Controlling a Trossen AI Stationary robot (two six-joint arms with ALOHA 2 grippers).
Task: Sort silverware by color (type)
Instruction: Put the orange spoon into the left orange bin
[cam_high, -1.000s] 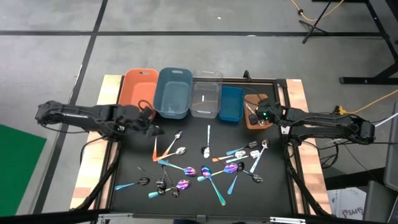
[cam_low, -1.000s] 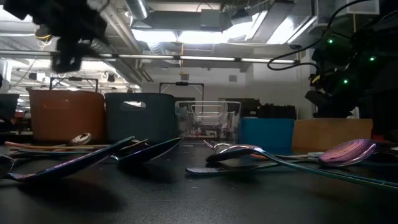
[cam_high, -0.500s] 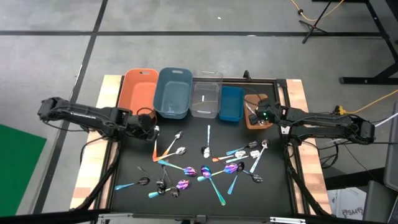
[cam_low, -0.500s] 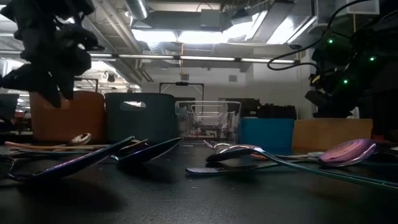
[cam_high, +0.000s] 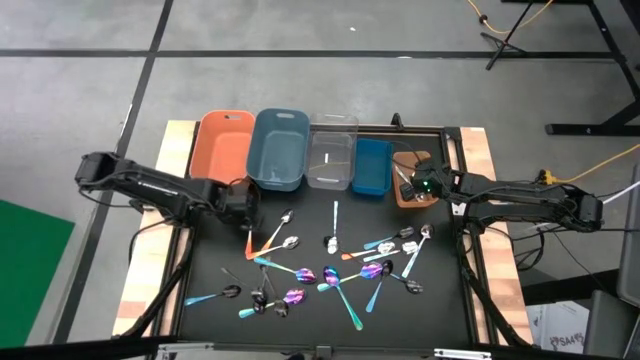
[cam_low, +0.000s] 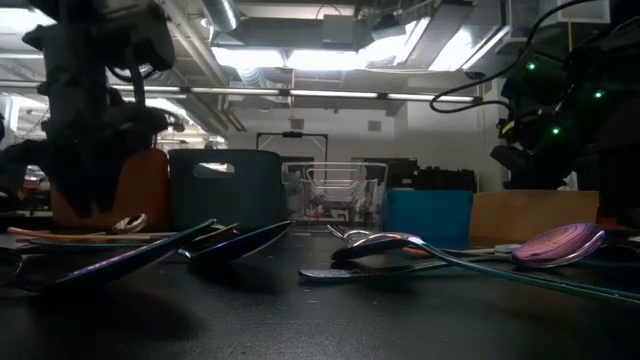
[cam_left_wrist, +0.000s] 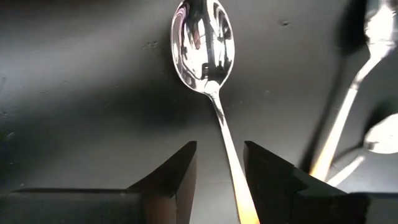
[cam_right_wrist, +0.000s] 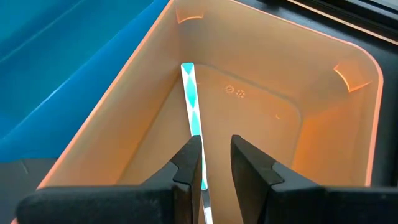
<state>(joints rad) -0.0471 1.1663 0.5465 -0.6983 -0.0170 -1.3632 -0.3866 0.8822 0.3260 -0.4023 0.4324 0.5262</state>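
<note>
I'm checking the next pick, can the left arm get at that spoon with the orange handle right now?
Probably yes. The left tool hangs right over the orange-handled spoon, open fingers either side of its handle, and nothing lies across it there. The neighbouring spoons lie off to one side.

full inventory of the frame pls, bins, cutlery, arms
Mat: one, black, covers the table between wooden edges.
Bins: five in a row at the mat's far edge: orange, grey-blue, clear, blue, brown.
Silverware: roughly twenty pieces, silver, iridescent purple, teal-, blue- and orange-handled, black, scattered on the mat in front of the bins.
Silver spoon: one, orange handle, under the left pincer.
Teal handle: one, lying in the brown bin.
Left pincer: open, low over the spoon's handle, near the orange bin.
Right pincer: over the brown bin, part open above the teal handle.
</note>
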